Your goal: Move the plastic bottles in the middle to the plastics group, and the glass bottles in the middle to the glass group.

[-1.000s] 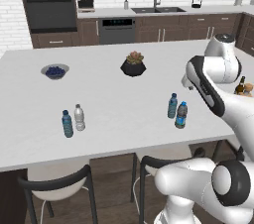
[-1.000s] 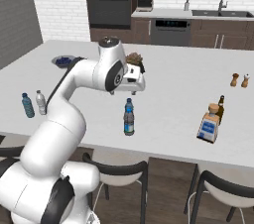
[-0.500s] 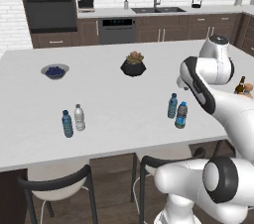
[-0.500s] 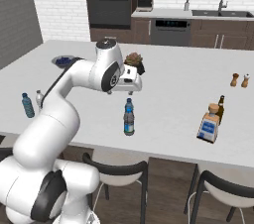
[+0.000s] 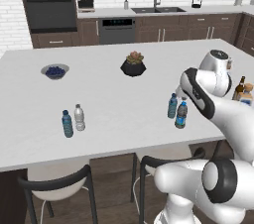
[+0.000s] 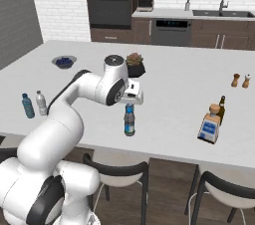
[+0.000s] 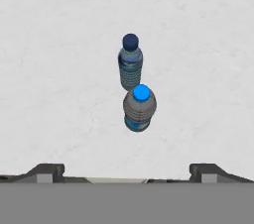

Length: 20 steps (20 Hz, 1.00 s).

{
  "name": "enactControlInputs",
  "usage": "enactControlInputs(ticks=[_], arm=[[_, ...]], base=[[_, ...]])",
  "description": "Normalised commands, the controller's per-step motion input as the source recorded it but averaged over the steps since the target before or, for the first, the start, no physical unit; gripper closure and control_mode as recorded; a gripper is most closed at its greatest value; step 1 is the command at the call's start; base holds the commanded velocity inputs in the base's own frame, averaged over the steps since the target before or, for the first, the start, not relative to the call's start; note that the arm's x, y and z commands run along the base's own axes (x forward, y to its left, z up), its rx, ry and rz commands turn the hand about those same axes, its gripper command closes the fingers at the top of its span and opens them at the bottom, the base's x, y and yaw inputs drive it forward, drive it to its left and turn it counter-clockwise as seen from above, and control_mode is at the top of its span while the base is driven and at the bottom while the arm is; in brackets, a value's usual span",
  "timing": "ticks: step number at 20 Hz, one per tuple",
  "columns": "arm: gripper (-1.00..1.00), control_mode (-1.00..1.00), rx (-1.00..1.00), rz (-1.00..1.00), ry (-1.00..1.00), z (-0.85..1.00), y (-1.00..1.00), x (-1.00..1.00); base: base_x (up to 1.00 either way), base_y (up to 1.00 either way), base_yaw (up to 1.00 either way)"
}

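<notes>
Two small plastic bottles stand close together mid-counter: a pale blue one (image 5: 172, 105) and a darker greyish one (image 5: 181, 114). In the hand view they sit straight below me, the dark-capped one (image 7: 131, 62) farther and the bright-blue-capped one (image 7: 139, 109) nearer. My gripper (image 6: 130, 102) hovers open just above the bottle (image 6: 129, 120), touching nothing; its fingertips (image 7: 47, 171) stand wide apart. The plastics group, a blue bottle (image 5: 67, 124) and a whitish one (image 5: 79, 117), stands at the left. At the right, the squat cork-stoppered glass bottle (image 6: 210, 124) stands beside the slim brown bottle (image 6: 221, 110).
A dark potted plant (image 5: 133, 64) sits behind the middle bottles and a bowl of blue fruit (image 5: 55, 72) at the far left. Salt and pepper shakers (image 6: 240, 80) stand at the far right. Chairs (image 6: 119, 174) line the counter's near edge.
The hand has come down a little over the two middle bottles. The jaws stayed open and the bottles have not moved.
</notes>
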Motion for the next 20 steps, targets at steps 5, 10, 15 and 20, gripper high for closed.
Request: enactControlInputs(ticks=[5,10,15,20], arm=[[-1.0,-1.0,0.02,0.0,-0.13,-0.15,0.0,0.1],[-1.0,-1.0,-0.02,0.0,0.0,0.0,0.0,0.07],[-1.0,-1.0,0.0,0.0,0.06,0.0,-0.04,0.3],[-1.0,-1.0,0.0,0.0,0.12,-0.01,-0.17,0.21]], base=[[0.0,0.0,0.0],[0.0,0.0,0.0],[0.0,0.0,0.0],[0.0,0.0,0.0]])
